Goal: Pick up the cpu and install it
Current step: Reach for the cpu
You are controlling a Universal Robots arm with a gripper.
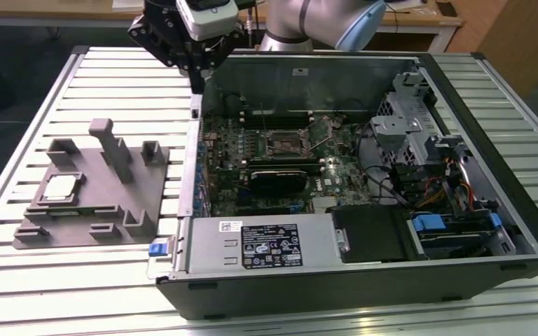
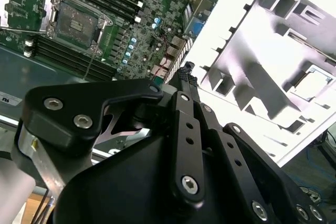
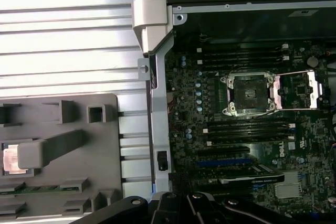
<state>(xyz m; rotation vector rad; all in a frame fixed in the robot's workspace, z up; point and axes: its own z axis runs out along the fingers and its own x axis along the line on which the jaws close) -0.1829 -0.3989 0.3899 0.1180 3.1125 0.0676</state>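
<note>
In the first wrist view we see the cpu [image 3: 9, 160] only in part: a grey upright block [image 3: 39, 153] of the tray [image 3: 79, 182] covers one side, and the picture's edge cuts the tray off. In the second wrist view glare bleaches the tray, so we cannot make out the cpu's face there. In the exterior view the upper edge cuts off the arm [image 1: 316, 21].
</note>
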